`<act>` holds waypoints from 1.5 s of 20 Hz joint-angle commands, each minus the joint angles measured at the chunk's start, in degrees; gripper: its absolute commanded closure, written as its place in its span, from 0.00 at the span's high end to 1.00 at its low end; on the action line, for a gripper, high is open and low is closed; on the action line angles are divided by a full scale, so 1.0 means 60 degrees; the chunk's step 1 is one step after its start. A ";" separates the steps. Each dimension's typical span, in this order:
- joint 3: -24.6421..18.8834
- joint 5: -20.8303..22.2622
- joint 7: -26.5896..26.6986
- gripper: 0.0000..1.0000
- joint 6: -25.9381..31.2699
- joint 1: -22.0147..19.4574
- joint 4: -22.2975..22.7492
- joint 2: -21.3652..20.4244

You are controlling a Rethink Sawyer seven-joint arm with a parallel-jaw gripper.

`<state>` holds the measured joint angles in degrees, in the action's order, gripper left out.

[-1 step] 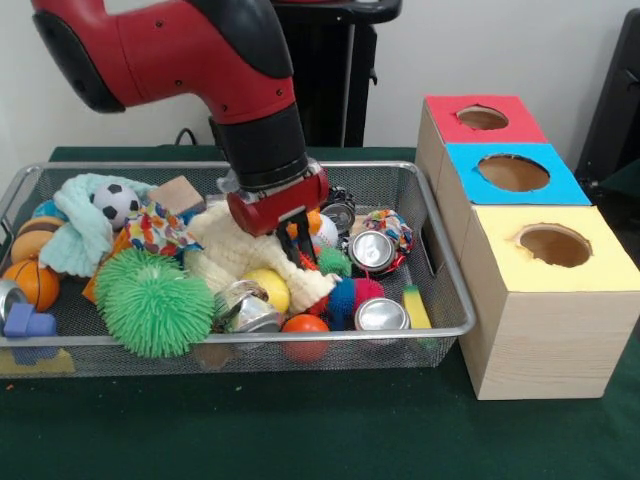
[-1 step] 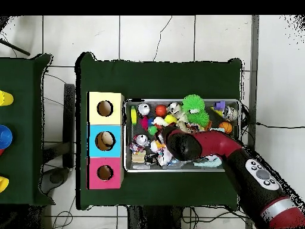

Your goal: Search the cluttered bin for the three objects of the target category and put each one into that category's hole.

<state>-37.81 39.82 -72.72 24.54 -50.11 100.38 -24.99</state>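
A wire mesh bin holds a jumble of balls, cans, cloths and blocks. My gripper reaches down into its middle, right beside a cream cloth, a white ball and a small orange ball. Silver cans lie at the right, front right and front centre. Right of the bin stand three boxes with round holes: red, blue and yellow. In the overhead view the arm covers the gripper; the blue box's hole shows something pale inside.
At the bin's left are a big green spiky ball, a soccer ball, a basketball, a teal cloth, a wooden block and a blue block. An orange ball sits by the front rim.
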 commanded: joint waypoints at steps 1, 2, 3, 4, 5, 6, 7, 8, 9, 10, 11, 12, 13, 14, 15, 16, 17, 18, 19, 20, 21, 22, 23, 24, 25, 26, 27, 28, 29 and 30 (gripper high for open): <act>-0.0687 -0.0374 0.1959 0.00 0.1965 -0.0764 0.0089 -0.1134; -0.0815 -0.0431 0.2053 0.00 0.2181 -0.0860 0.0123 -0.1238; -0.0925 -0.0475 0.2154 0.00 0.2403 -0.0954 0.0159 -0.1350; -0.1033 -0.0522 0.2247 0.00 0.2586 -0.1042 0.0193 -0.1460; -0.1141 -0.0569 0.2340 0.00 0.2769 -0.1130 0.0227 -0.1570; -0.1233 -0.0604 0.2416 0.00 0.2986 -0.1149 0.0213 -0.1692; -0.1319 -0.0606 0.2488 0.00 0.3177 -0.1202 0.0227 -0.1793; -0.1409 -0.0655 0.2533 0.00 0.3366 -0.1238 0.0204 -0.1872; -0.1500 -0.0703 0.2578 0.00 0.3556 -0.1273 0.0182 -0.1950; -0.1572 -0.0766 0.2607 0.00 0.3770 -0.1286 0.0122 -0.1981; -0.1616 -0.0812 0.2643 0.00 0.3995 -0.1291 0.0046 -0.2021; -0.1717 -0.0893 0.2709 0.00 0.4219 -0.1345 0.0003 -0.2127; -0.1772 -0.0925 0.2773 0.00 0.4417 -0.1366 -0.0057 -0.2189; -0.1856 -0.0971 0.2859 0.00 0.4615 -0.1406 -0.0144 -0.2280; -0.1866 -0.0941 0.2942 0.00 0.4808 -0.1395 -0.0251 -0.2302; -0.1901 -0.0905 0.3033 0.00 0.4925 -0.1430 -0.0334 -0.2299; -0.1936 -0.0869 0.3123 0.00 0.5043 -0.1465 -0.0417 -0.2296; -0.1977 -0.0834 0.3266 0.00 0.5186 -0.1523 -0.0492 -0.2286; -0.2007 -0.0778 0.3372 0.00 0.5296 -0.1559 -0.0578 -0.2249; -0.2051 -0.0711 0.3456 0.00 0.5331 -0.1598 -0.0631 -0.2183; -0.2064 -0.0654 0.3504 0.00 0.5405 -0.1616 -0.0717 -0.2135; -0.2095 -0.0590 0.3553 0.00 0.5412 -0.1647 -0.0753 -0.2077; -0.2099 -0.0550 0.3608 0.00 0.5529 -0.1659 -0.0813 -0.2045; -0.2122 -0.0516 0.3618 0.00 0.5548 -0.1674 -0.0841 -0.1984; -0.2156 -0.0512 0.3642 0.00 0.5584 -0.1712 -0.0864 -0.1954; -0.2169 -0.0471 0.3637 0.00 0.5592 -0.1711 -0.0878 -0.1909; -0.2180 -0.0425 0.3674 0.00 0.5608 -0.1738 -0.0878 -0.1880; -0.2198 -0.0381 0.3701 0.00 0.5645 -0.1761 -0.0887 -0.1845; -0.2234 -0.0375 0.3727 0.00 0.5675 -0.1802 -0.0888 -0.1832; -0.2270 -0.0370 0.3754 0.00 0.5704 -0.1842 -0.0889 -0.1819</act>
<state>-48.61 35.61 -71.48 51.77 -60.11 99.20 -36.84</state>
